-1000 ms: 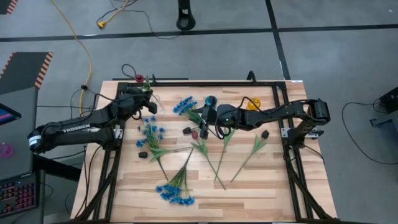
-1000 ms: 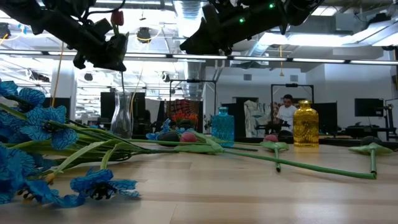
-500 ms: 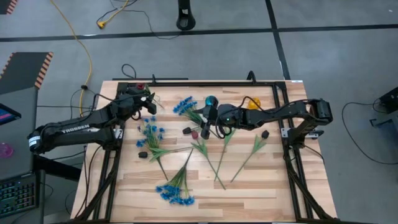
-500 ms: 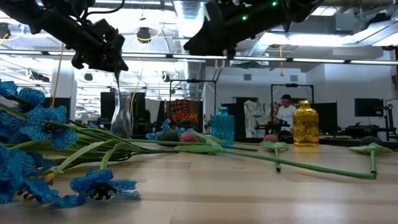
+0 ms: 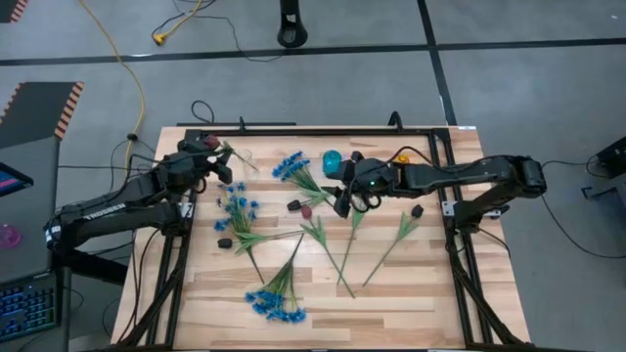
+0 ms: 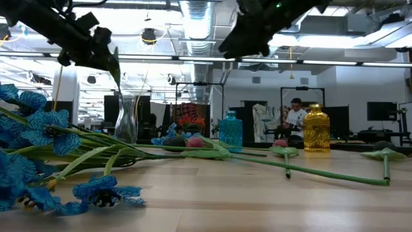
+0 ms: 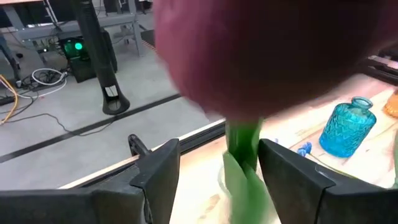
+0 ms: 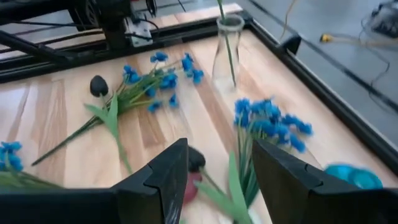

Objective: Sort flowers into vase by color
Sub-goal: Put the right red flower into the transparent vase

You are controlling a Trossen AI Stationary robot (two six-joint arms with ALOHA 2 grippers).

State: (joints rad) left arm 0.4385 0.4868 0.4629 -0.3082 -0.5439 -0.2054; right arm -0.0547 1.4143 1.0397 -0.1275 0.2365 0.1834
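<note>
left pincer [image 5: 217, 156] raised by clear vase [image 8: 227, 43], fingers apart | right pincer [image 5: 344, 200] open above flowers [image 5: 311, 217]

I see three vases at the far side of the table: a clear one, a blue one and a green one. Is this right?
Not quite. The third vase is yellow, not green; the low view shows it. The clear vase and the blue vase are as you say, at the far side of the table.

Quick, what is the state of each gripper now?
Left gripper: open, red tulip stem between its fingers.
Right gripper: open, holding nothing.
</note>
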